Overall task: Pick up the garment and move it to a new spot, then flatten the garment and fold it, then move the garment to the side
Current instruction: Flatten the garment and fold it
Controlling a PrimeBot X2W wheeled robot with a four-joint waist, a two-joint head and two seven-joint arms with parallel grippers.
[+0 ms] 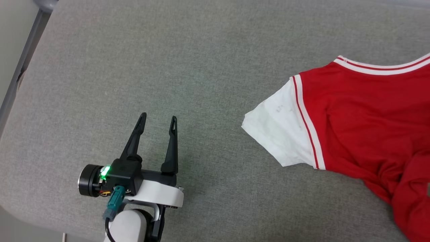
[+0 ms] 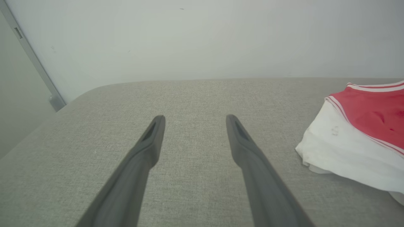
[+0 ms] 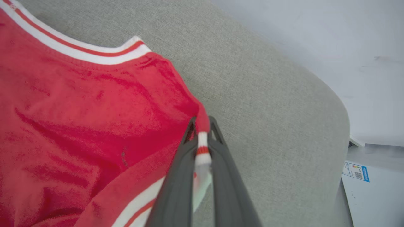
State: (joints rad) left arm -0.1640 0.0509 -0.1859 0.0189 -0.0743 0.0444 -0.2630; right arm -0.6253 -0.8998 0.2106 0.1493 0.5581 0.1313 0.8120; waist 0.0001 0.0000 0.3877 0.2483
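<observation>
The garment [image 1: 362, 117], a red T-shirt with white sleeves, lies rumpled at the right of the grey padded table [image 1: 201, 67]; one white sleeve [image 1: 282, 131] points toward the table's middle. My left gripper [image 1: 158, 121] hovers open at the lower left, well apart from the shirt, fingers empty. From its wrist the sleeve [image 2: 341, 151] lies to the right of the open gripper [image 2: 194, 121]. In the right wrist view my right gripper [image 3: 202, 124] is shut on a fold of the garment [image 3: 79, 119] at the striped sleeve seam [image 3: 202, 145].
The table's rounded left edge [image 1: 20, 111] drops to a pale floor with a grey rail [image 1: 23, 57]. A white wall [image 2: 202, 37] stands behind the far edge. Beyond the right edge sits a white surface with a labelled sticker [image 3: 356, 171].
</observation>
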